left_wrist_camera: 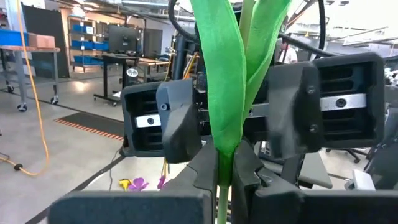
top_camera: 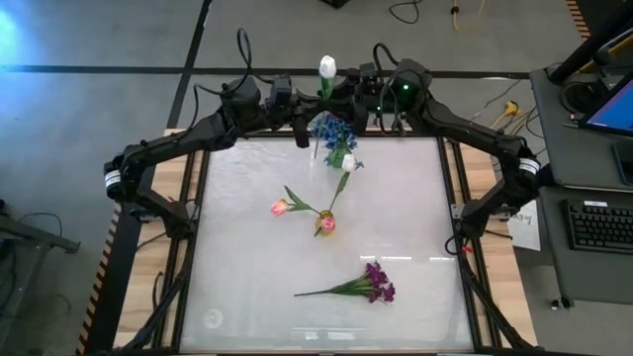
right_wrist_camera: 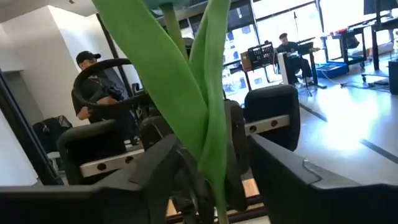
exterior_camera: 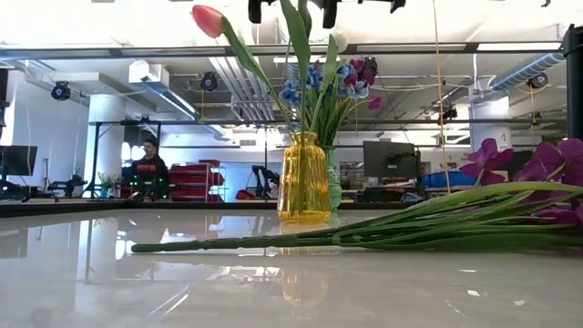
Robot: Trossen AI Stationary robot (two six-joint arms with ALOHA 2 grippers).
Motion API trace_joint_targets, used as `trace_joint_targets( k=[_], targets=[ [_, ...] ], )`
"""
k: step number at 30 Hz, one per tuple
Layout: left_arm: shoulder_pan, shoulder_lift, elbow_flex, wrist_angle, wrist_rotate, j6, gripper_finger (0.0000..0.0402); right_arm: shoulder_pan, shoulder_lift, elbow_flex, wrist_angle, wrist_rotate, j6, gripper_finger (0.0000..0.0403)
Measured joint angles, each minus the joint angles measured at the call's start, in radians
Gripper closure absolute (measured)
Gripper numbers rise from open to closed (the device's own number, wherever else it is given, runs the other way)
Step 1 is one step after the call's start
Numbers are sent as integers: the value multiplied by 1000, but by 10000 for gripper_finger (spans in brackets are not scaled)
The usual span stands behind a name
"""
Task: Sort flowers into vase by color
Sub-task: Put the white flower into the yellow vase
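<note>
A white tulip (top_camera: 326,67) with long green leaves (left_wrist_camera: 227,81) stands upright in the air over the table's far edge. My left gripper (left_wrist_camera: 225,177) is shut on its stem. My right gripper (right_wrist_camera: 217,180) faces it from the other side, open, a finger on each side of the leaves without touching them. Blue flowers (top_camera: 331,129) stand in a green vase (exterior_camera: 333,182). A yellow vase (exterior_camera: 303,178) mid-table holds two pink tulips (top_camera: 280,208) and a white bud (top_camera: 348,163). A purple bunch (top_camera: 374,284) lies flat near the front. My left gripper pinches the tulip's thin stem (left_wrist_camera: 222,202) just below the leaves, between its two fingertips (left_wrist_camera: 245,167). The fingers come level from the table's left and lie across the stem. The flower stands upright in the hold; its lower stem shows below the grippers.
The two vases stand close under and in front of the held flower. The purple bunch's stem (exterior_camera: 273,239) stretches across the near part of the table. Monitors and a keyboard (top_camera: 603,222) sit on a desk to the right. People show in the room behind.
</note>
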Motion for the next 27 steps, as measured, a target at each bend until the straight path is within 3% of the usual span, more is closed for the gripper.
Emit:
trace_joint_targets(
  k=[10, 17, 27],
  targets=[
    [0, 0, 0, -10, 3, -4, 402, -1, -1, 0, 5, 3, -8, 381],
    [0, 3, 0, -7, 2, -7, 376, -2, -5, 0, 3, 3, 0, 388],
    [0, -38, 0, -42, 20, -22, 225, -2, -69, 0, -4, -2, 1, 390]
  ],
)
